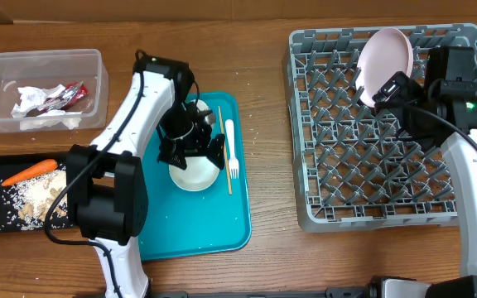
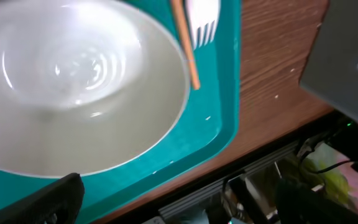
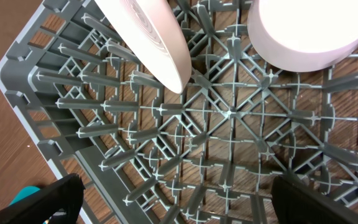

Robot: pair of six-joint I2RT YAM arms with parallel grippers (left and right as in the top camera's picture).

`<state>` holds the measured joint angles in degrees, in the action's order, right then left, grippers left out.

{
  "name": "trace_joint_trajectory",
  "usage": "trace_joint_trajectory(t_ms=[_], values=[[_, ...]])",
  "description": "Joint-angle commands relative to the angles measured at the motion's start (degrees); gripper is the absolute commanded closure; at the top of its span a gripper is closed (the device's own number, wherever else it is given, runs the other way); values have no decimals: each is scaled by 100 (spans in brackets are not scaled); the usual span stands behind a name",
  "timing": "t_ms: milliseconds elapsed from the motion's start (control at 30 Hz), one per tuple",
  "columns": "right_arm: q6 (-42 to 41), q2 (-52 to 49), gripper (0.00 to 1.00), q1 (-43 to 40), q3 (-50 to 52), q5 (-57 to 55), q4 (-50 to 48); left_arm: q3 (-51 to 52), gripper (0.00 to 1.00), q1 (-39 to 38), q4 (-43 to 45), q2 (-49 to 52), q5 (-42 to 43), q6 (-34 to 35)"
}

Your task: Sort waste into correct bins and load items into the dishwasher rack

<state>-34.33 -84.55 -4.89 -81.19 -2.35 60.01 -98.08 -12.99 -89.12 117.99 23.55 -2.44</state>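
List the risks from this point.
1. The left gripper hangs open over the white bowl; closing there could nudge the wooden stick and fork beside it.
2. The pink plate stands tilted among the rack pegs, close to the open right gripper; a careless move might tip it.

One plate (image 1: 387,60), one fork (image 1: 231,147), one stick (image 1: 224,151)
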Motion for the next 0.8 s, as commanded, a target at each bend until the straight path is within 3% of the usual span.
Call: trace_joint_trajectory(t_ms=[0,167,300,533,767], values=[[-20,-2,0,-17,13,-59,-20,-697,0,35,-109,-236,179,142],[-20,-2,0,-17,13,-59,-20,-1633,0,212,-190,-767,118,385],[-20,-2,0,-17,13,-59,-20,-2288,0,691,-101,-1290,-339,955],[-20,-2,0,-17,13,-59,-17,-2514,0,2398,-177,-2052,-1152,2376],[-31,-2,0,-17,13,-4,-50,-2371,0,3908,-767,-2070,-1360,2669]])
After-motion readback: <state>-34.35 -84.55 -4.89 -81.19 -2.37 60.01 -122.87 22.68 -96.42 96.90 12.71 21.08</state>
